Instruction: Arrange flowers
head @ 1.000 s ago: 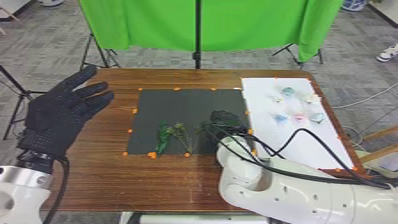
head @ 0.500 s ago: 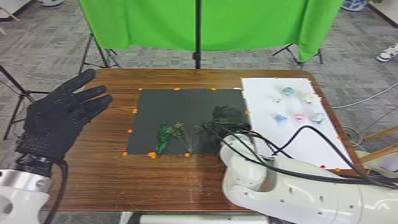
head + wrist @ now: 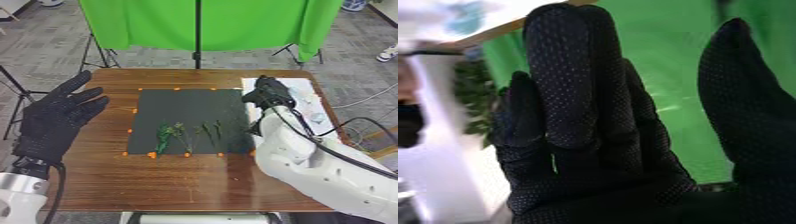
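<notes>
In the head view my right hand [image 3: 269, 92] is over the far left part of the white sheet. The right wrist view shows this right hand [image 3: 589, 115] with straight fingers and the thumb apart, holding nothing. My left hand [image 3: 55, 117] is raised at the table's left side, its fingers extended. On the dark mat lie a leafy green stem [image 3: 163, 136], a branching sprig [image 3: 179, 134] and two thin green stems [image 3: 213, 131] side by side. Pale blossoms such as a bluish one [image 3: 317, 118] rest on the white sheet, several hidden by my right hand and arm.
The dark mat [image 3: 182, 107], marked with orange pieces at its edges, lies mid-table beside the white sheet [image 3: 311, 87]. Brown wood [image 3: 169, 182] borders the mat on its near side. A green cloth [image 3: 151, 25] hangs behind the table.
My right hand has moved from the mat's right part toward the far side and right, over the white sheet. The thin stems on the mat are now uncovered. My left hand has barely shifted.
</notes>
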`<state>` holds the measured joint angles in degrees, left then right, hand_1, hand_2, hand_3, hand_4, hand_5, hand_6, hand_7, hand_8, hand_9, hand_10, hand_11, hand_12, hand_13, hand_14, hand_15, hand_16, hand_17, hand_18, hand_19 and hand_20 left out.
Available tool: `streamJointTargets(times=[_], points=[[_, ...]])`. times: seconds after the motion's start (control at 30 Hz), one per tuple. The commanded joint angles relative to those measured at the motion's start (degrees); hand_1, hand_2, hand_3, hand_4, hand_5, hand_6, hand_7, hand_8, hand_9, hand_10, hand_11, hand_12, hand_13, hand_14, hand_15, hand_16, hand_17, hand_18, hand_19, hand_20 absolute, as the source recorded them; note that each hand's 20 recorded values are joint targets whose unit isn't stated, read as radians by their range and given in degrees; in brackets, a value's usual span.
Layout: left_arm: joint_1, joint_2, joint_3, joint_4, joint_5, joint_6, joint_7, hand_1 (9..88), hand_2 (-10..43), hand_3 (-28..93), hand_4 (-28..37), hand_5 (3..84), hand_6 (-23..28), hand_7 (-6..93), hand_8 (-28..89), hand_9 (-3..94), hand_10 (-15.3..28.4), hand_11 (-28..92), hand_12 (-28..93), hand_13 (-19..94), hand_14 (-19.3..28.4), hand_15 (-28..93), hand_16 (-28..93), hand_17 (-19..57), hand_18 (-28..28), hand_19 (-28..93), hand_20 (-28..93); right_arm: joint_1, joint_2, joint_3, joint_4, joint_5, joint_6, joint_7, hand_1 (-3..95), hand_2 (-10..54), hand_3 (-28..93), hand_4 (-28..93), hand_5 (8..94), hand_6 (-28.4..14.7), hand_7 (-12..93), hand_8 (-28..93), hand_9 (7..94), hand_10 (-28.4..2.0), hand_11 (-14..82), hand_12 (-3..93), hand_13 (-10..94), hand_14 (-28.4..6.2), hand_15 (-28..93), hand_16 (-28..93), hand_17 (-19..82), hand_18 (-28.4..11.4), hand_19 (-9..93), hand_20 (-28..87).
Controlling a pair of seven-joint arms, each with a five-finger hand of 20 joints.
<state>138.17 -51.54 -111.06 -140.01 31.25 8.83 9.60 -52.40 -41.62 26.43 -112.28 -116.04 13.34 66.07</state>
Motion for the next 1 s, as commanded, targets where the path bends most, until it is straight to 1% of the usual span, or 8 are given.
streamJointTargets(times=[0.03, 0.27, 0.47, 0.63, 0.7, 0.73, 0.8, 1.0], points=[[0.3, -0.74, 0.58, 0.03, 0.28, 0.14, -0.72, 23.6, 7.5, 77, -24.4, 32.5, 7.9, 16.7, -11, 30.2, 20.9, 25, 11, 23, 28.0, 44, -7, -11.1, 28.4, 57, 1, -2.6, 7.0, -1.1, 3.7, 0.4, -0.3, 2.2, 34.9, -9.4, 73, -23, 48.9, -5.4, 9, -10, 78.5, -16.9, 21.6, 14.9, 79, -11.6, 57, 15, 45, -23.5, 93, 27], [-1.0, -0.93, 1.17, 0.27, 0.34, 0.29, -1.41, 23.6, 7.6, 77, -24.4, 32.4, 7.8, 16.8, -11, 30.3, 20.9, 25, 11, 23, 28.0, 44, -7, -11.1, 28.4, 57, 1, -4.6, 6.9, -0.8, 5.2, 2.9, -3.5, 1.6, 34.5, -9.4, 73, -23, 47.5, -4.1, 10, -10, 80.2, -16.3, 22.8, 15.4, 80, -11.0, 58, 15, 45, -23.5, 93, 28], [-1.6, -1.29, 1.57, 0.44, 0.52, -0.37, -1.73, 23.6, 7.5, 77, -24.4, 32.3, 7.8, 16.8, -11, 30.3, 20.8, 25, 11, 23, 28.0, 44, -7, -11.1, 28.4, 57, 1, -4.1, 5.6, -2.6, 6.6, 3.6, -4.8, 1.2, 35.3, -9.5, 72, -24, 48.3, -1.4, 11, -11, 80.2, -15.9, 23.0, 15.6, 80, -10.7, 58, 16, 45, -23.3, 93, 28], [-1.6, -1.28, 1.65, 0.58, 0.38, -0.52, -1.62, 23.6, 7.5, 77, -24.4, 32.4, 7.9, 16.8, -11, 30.3, 20.8, 25, 11, 23, 28.0, 44, -7, -11.1, 28.4, 57, 1, -1.6, 4.6, -7.2, 8.8, 1.0, -2.3, 1.5, 40.1, -9.5, 73, -27, 61.1, 1.1, 13, -12, 82.3, -14.1, 22.3, 15.5, 80, -9.9, 56, 16, 45, -22.4, 93, 27], [-1.6, -1.39, 1.75, 0.5, 0.57, -0.41, -1.73, 23.6, 7.5, 77, -24.3, 32.4, 7.9, 16.8, -11, 30.3, 20.8, 25, 11, 23, 28.0, 44, -7, -11.1, 28.4, 57, 1, -0.2, 4.6, -10.2, 9.8, -1.8, 0.6, 1.4, 44.3, -9.5, 72, -28, 69.2, 1.8, 13, -9, 84.9, -11.6, 21.0, 17.1, 82, -8.7, 55, 17, 46, -21.5, 93, 25], [-1.1, -1.28, 1.62, 0.26, 0.5, -0.31, -1.11, 23.6, 7.5, 77, -24.3, 32.4, 7.9, 16.8, -11, 30.3, 20.8, 25, 11, 23, 28.0, 44, -7, -11.1, 28.4, 57, 1, 1.3, 4.5, -12.7, 10.6, -3.9, 3.0, 1.7, 47.9, -9.5, 69, -28, 73.9, 2.0, 13, -5, 86.6, -10.5, 19.0, 19.5, 82, -8.2, 54, 18, 47, -21.0, 93, 25], [-1.9, -1.29, 1.68, 0.31, 0.64, -0.69, -1.81, 23.6, 7.5, 77, -24.3, 32.4, 7.9, 16.8, -11, 30.3, 20.9, 25, 11, 23, 28.0, 44, -7, -11.1, 28.4, 57, 1, 1.2, 4.6, -13.0, 10.5, -6.2, 4.9, 1.9, 53.6, -9.5, 65, -28, 84.9, 2.5, 15, 1, 92.3, -7.8, 15.9, 24.9, 86, -6.3, 52, 19, 48, -19.8, 93, 26], [-1.4, -1.31, 0.84, -0.17, 0.8, -0.76, -1.51, 23.5, 7.4, 77, -24.3, 32.4, 7.9, 16.8, -11, 30.3, 20.8, 25, 11, 23, 28.0, 44, -7, -11.1, 28.4, 57, 1, 4.3, 4.0, -15.0, 8.5, -10.3, 9.5, 0.9, 56.5, -9.5, 65, -28, 89.7, 2.5, 16, 3, 93.7, -7.5, 21.0, 24.0, 88, -4.9, 52, 20, 50, -18.8, 93, 28]])
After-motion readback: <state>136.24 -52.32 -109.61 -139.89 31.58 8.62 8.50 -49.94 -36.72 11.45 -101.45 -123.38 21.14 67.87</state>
